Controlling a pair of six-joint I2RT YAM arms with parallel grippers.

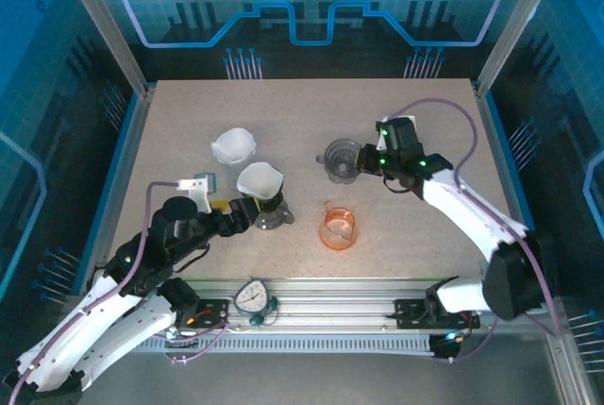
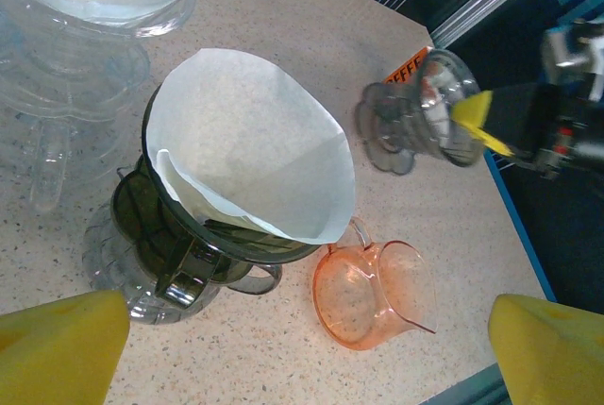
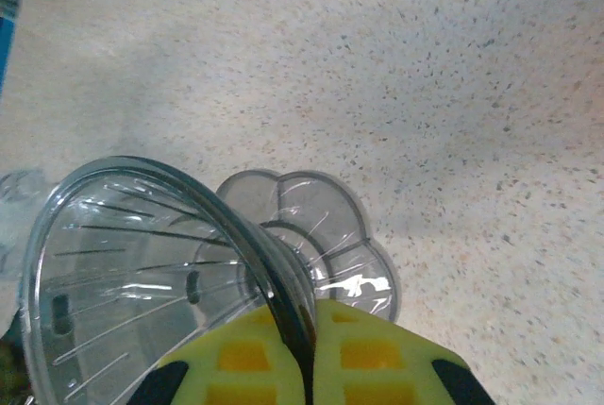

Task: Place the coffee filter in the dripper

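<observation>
An orange tag [image 2: 408, 67] past the clear dripper [image 1: 341, 160] reads "FFEE"; the rest is hidden. My right jaws pinch that dripper's rim between yellow pads [image 3: 250, 358], beyond the orange cup [image 1: 338, 227]. My left jaws stand wide and empty, left of the cup, beside the smoked dripper [image 2: 179, 254] where the coffee filter [image 2: 250, 155] sits, open end up. Beyond and left of the cup stands a second filter [image 1: 233, 145]. Right of the cup, the counter [image 1: 425, 254] lies bare to its blue edge [image 1: 492, 131].
</observation>
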